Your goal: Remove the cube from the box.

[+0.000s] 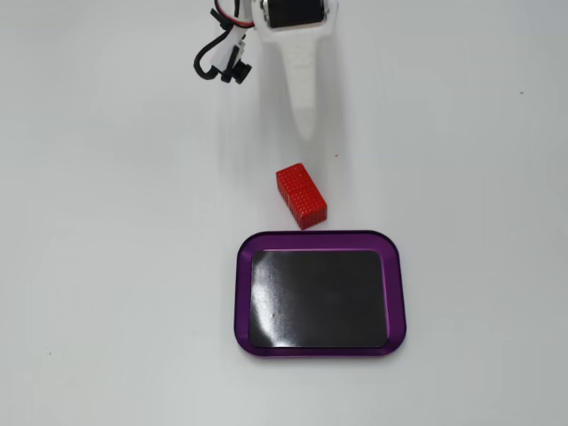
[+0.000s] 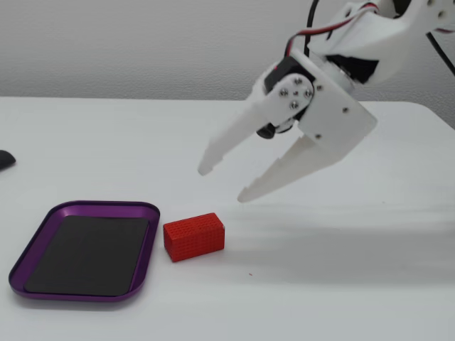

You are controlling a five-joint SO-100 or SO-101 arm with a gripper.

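I am looking at a plain white tabletop (image 1: pixel 106 266) that is carrying two main things. A shallow purple-rimmed box (image 1: pixel 244 253) with a shiny black bottom is lying flat on it, and the box is holding nothing. A small red cube (image 1: pixel 300 195), really an oblong block with a dotted texture, is sitting directly on the tabletop just beside the box's rim, outside it. In the lower-angle fixed view, the cube (image 2: pixel 194 236) is resting to the right of the box (image 2: pixel 146 252). A small dark object (image 2: pixel 4 159) is lying at that view's left edge, too cropped to identify.
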